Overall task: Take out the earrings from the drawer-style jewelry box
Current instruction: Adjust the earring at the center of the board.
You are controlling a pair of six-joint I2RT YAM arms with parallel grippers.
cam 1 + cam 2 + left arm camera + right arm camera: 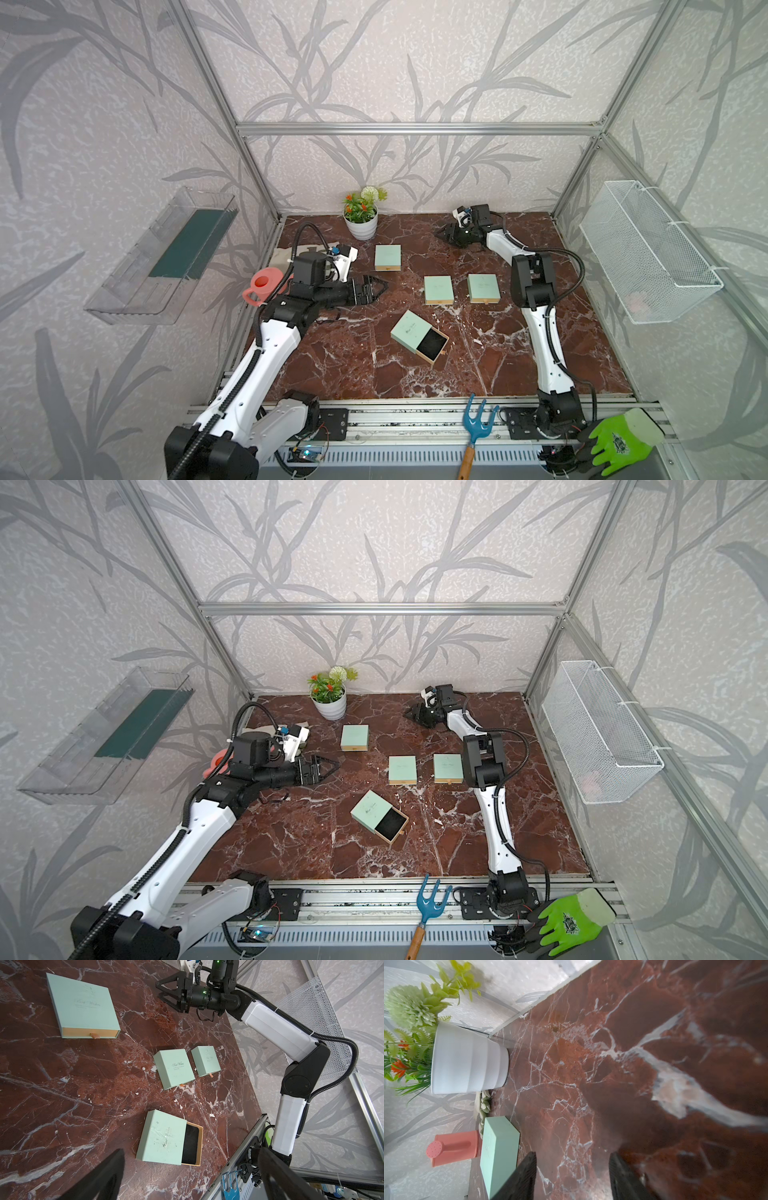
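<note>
- In both top views the mint-green jewelry box (409, 330) (370, 808) is lying near the front middle of the marble table (520, 357). Its drawer (432, 345) is sticking out toward the front right. The earrings are too small for me to make out from here.
- The left gripper (384, 286) is hovering left of the boxes with its jaws spread and nothing in them. The right gripper (440, 237) is hanging by the back wall, right of the potted plant (360, 216), well apart from the open box.
- In the left wrist view, the left fingers (99, 1176) are standing wide apart, framing the open box. I cannot pick out anything on the drawer's black lining (190, 1142). What looks to me like one tiny pale earring (143, 1068) is lying on the marble, just beside a closed box (174, 1069). The right gripper's jaws are showing partly apart and empty.
- In the right wrist view, the right fingers (527, 1172) are standing apart with only marble between them. Another closed box (498, 1151) and a pink watering can (452, 1147) are sitting beyond them.
</note>
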